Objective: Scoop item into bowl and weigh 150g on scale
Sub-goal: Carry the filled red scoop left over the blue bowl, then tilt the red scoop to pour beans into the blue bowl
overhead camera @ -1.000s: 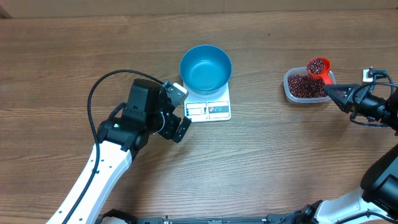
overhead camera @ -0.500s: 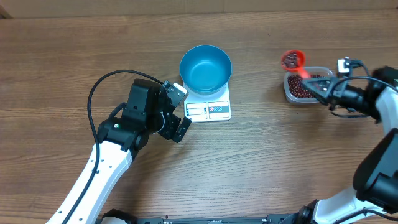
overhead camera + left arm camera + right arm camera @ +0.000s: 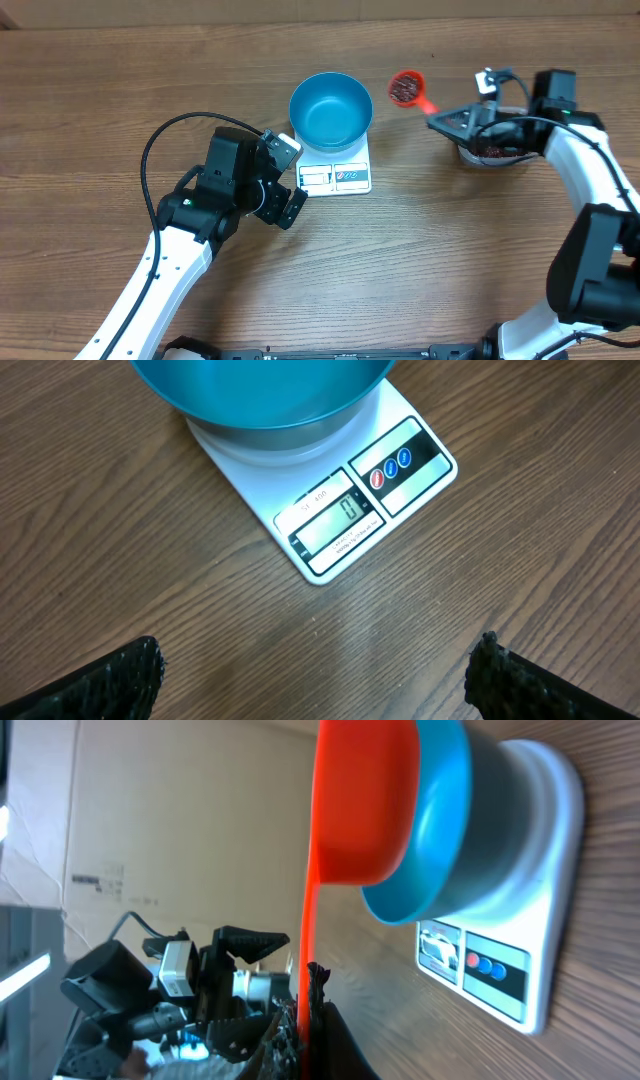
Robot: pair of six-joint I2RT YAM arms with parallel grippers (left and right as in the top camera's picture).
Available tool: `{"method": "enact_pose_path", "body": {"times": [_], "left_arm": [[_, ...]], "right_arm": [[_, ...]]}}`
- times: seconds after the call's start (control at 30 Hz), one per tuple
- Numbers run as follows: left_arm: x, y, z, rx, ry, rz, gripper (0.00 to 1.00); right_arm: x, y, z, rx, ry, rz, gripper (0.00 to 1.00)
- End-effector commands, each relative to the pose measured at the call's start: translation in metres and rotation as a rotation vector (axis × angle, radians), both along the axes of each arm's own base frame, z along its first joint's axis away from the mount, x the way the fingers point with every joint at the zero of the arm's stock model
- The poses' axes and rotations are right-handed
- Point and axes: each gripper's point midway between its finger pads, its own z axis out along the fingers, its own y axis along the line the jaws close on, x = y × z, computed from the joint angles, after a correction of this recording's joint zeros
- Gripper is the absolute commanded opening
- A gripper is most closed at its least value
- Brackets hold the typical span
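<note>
Held a red scoop (image 3: pixel 406 87) by its handle in the right gripper (image 3: pixel 447 118), jaws clamped tight, cup heaped with dark red-brown beans (image 3: pixel 405 89), up between the clear tub (image 3: pixel 475 155) and the blue bowl (image 3: pixel 331 108). Found the bowl seated on the white scale (image 3: pixel 336 178), display reading zero. Kept the left gripper (image 3: pixel 290 180) beside the scale, fingers spread wide, grasping nothing.

Plain bright blue bowl (image 3: pixel 331 108). White scale (image 3: pixel 335 177), with a pale grey display (image 3: pixel 335 520) and one red and two blue dots (image 3: pixel 391 468) on black. Orange-red scoop (image 3: pixel 426 103) with glossy dark red-brown beans (image 3: pixel 405 88). Brown desk (image 3: pixel 450 250) with darker wood-grain streaks. White left arm (image 3: pixel 150 280) and right arm (image 3: pixel 575 160), both with black joints.
</note>
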Motion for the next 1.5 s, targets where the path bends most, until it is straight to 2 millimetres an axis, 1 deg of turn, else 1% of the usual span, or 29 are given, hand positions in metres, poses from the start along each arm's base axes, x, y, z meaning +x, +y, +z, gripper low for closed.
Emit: {"method": "enact_pose_path", "body": {"times": [0.0,0.2,0.33,0.43,0.6,0.73,0.9,1.03,1.17,1.27,1.37,1.47], "left_arm": [[0.001,0.003,-0.003,0.002,0.01,0.018,1.0],[0.001,0.003,-0.003,0.002,0.01,0.018,1.0],[0.001,0.003,-0.003,0.002,0.01,0.018,0.99],[0.001,0.003,-0.003,0.002,0.01,0.018,1.0],[0.001,0.003,-0.003,0.002,0.01,0.018,1.0],[0.001,0.003,-0.003,0.002,0.01,0.018,0.99],[0.001,0.003,-0.003,0.002,0.01,0.018,1.0],[0.001,0.003,-0.003,0.002,0.01,0.018,1.0],[0.001,0.003,-0.003,0.002,0.01,0.018,0.99],[0.001,0.003,-0.003,0.002,0.01,0.018,1.0],[0.001,0.003,-0.003,0.002,0.01,0.018,1.0],[0.001,0.003,-0.003,0.002,0.01,0.018,1.0]], "right_arm": [[0.003,0.02,-0.002,-0.005,0.097,0.002,0.04],[0.01,0.058,0.0,-0.045,0.073,0.029,0.04],[0.015,0.076,-0.002,-0.115,0.053,0.022,0.04],[0.017,0.089,-0.006,-0.181,0.043,0.01,0.04],[0.021,0.104,-0.014,-0.311,0.01,-0.018,0.04],[0.023,0.117,-0.012,-0.434,-0.057,-0.024,0.04],[0.028,0.115,-0.011,-0.667,-0.136,-0.063,0.04],[0.028,0.116,-0.008,-0.839,-0.23,-0.066,0.04],[0.026,0.118,-0.01,-0.995,-0.318,-0.058,0.04],[0.025,0.112,-0.014,-1.126,-0.368,-0.07,0.04],[0.024,0.112,-0.014,-1.216,-0.42,-0.066,0.04],[0.022,0.114,-0.013,-1.269,-0.465,-0.05,0.04]]}}
